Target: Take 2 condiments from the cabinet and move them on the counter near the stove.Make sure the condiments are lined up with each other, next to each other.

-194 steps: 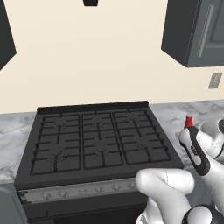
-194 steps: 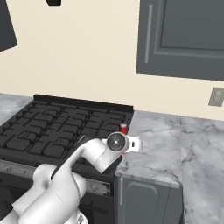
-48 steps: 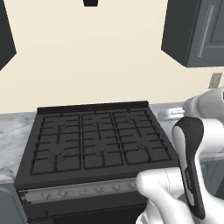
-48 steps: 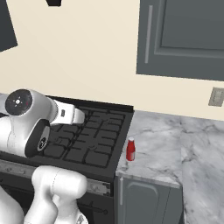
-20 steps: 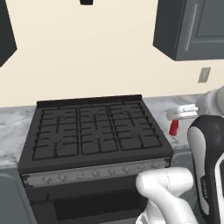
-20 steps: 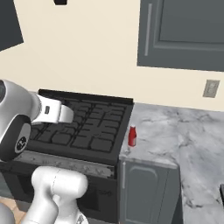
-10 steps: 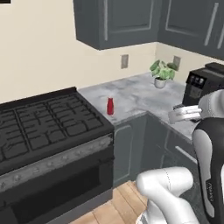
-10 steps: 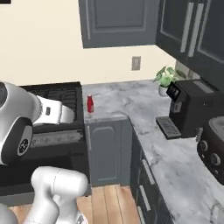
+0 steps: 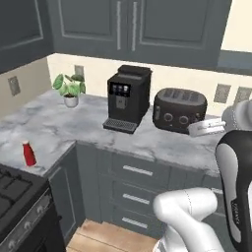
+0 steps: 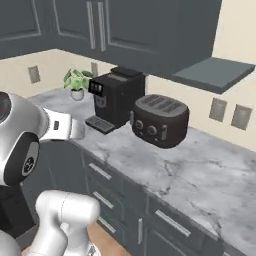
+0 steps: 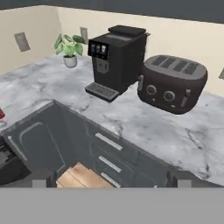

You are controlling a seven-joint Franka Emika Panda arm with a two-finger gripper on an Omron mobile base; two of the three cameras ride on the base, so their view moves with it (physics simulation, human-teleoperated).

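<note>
**Red bottle on counter by stove; claw spread, empty**

Red squeeze bottle (image 9: pixel 29 153) stands upright on marble counter (image 9: pixel 59 128), close to the counter's front edge and just beside the black stove (image 9: pixel 15 197), which shows at lower left of left base view. A sliver of red also sits at far left edge of hand view (image 11: pixel 1 113), same item, mostly cut off. Only one condiment seen on the counter; beige jar can't be located.

Gripper (image 11: pixel 109 177): jaws spread wide, nothing between them. Dark fingertips (image 11: pixel 41 177) rise at bottom of hand view, pointing over the grey base units and a strip of wood floor. Well apart from the bottle.

Wall cabinets (image 9: pixel 128 24) dark grey, doors closed, silver bar handles vertical.

Other items on counter, along back wall: small potted plant (image 9: pixel 70 89) in the corner; black coffee machine (image 9: pixel 127 96) to its right; dark rounded toaster (image 9: pixel 179 109) just beside the coffee machine, not touching. Wall outlets (image 9: pixel 221 92) above counter to right of toaster. Base-unit drawers (image 9: pixel 138 172) shut, silver pulls.
</note>
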